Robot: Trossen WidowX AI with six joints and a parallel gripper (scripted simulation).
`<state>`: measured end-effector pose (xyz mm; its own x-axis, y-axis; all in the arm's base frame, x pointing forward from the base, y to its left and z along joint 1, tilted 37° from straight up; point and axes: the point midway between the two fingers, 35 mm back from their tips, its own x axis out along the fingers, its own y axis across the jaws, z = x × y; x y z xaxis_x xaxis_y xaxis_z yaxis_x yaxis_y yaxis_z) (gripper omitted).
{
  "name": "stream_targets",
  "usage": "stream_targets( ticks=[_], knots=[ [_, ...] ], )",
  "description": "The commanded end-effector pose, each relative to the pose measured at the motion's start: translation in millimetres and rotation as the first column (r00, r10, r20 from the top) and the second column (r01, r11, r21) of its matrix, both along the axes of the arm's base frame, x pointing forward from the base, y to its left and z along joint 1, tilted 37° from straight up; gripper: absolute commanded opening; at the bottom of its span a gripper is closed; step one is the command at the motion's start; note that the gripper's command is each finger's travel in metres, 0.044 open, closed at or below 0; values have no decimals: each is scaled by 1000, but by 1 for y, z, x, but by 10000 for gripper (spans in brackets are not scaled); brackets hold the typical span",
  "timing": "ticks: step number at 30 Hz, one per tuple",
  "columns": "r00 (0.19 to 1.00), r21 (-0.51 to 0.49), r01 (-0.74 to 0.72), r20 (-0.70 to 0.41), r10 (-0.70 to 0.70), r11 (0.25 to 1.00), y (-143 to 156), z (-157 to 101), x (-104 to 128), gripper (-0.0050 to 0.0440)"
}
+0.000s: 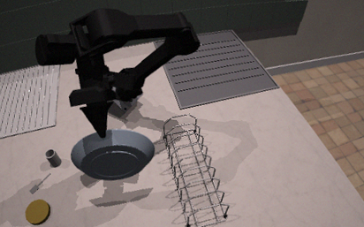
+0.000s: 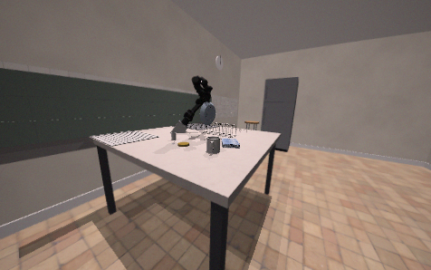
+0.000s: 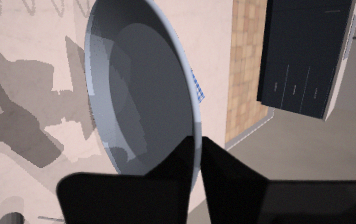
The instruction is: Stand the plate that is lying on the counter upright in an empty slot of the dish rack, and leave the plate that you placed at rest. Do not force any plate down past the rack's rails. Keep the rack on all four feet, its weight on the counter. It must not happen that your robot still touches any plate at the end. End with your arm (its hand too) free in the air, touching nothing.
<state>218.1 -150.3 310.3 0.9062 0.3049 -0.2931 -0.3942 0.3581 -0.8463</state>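
Carrying stage now: the gripper (image 1: 102,135) (image 2: 210,103) (image 3: 196,142) pinches the blue plate's (image 1: 113,154) (image 2: 207,113) (image 3: 150,95) rim, aloft, inward of the desk's edges (rack (image 1: 197,162) (image 2: 225,130) just beside, seen from above). Next, surely: over a slot, align, lower gently.

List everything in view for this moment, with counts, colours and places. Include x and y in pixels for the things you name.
plate (image 1: 111,163) (image 2: 207,113) (image 3: 150,95): one, blue-grey, raised off the counter
dish rack (image 1: 188,226): one, metal wire, on the counter
ridged panels: two, one grey (image 1: 223,70), one pale (image 1: 20,103), at the wall side
small cylinder (image 1: 53,158): one, grey, on the counter
disc (image 1: 38,211) (image 2: 183,144): one, yellow, on the counter
mug (image 2: 213,145): one, grey, near the cloth
cloth (image 2: 231,143): one, blue-and-white
stool (image 2: 252,122): one, wooden top, behind the table
clock (image 2: 219,62): one, white, wall
gripper (image 1: 103,135) (image 3: 196,142): one, black, shut on the plate's rim
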Motion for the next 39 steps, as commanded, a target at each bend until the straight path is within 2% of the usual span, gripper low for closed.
stream_targets(
  ticks=[1, 33, 39],
  knots=[
    [1000, -16, 2, 19, -1, 1000, 17, 11, -13, 0],
    [1000, -19, -1, 4, 1, 1000, 20, 8, -11, 0],
    [999, -27, -22, -27, 22, 999, 33, 11, -8, 0]
  ],
)
